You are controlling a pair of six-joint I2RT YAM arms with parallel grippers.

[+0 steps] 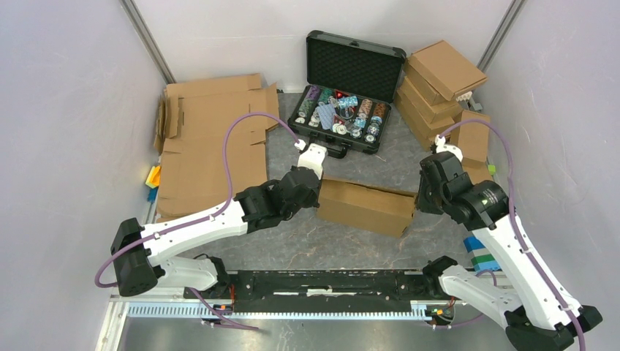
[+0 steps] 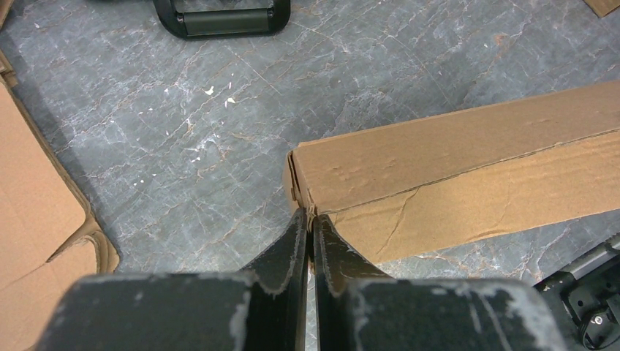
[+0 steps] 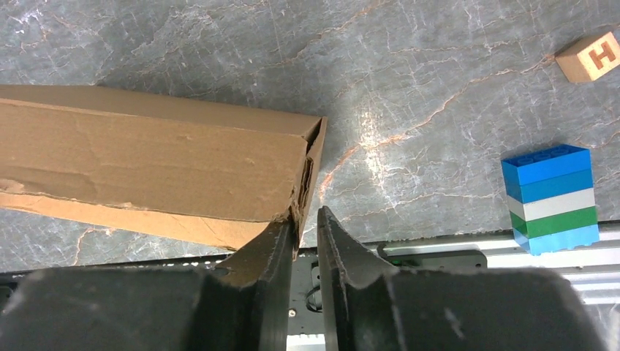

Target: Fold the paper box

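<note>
Grey marbled tabletop (image 1: 398,164) carries the paper box (image 1: 365,205), apparently fully folded. Left gripper (image 2: 312,217), pressed closed, touches its corner just ahead; right gripper (image 3: 305,219), narrowly parted and closing, has the opposite end's edge between its fingers. Only a last press and letting go seem left.

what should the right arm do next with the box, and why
Probably close the right gripper on the paper box's end edge to press it: its jaws stand slightly apart, the cardboard edge between them, one finger touching the end corner. The box looks closed, and the left gripper sits shut at the other end.
</note>
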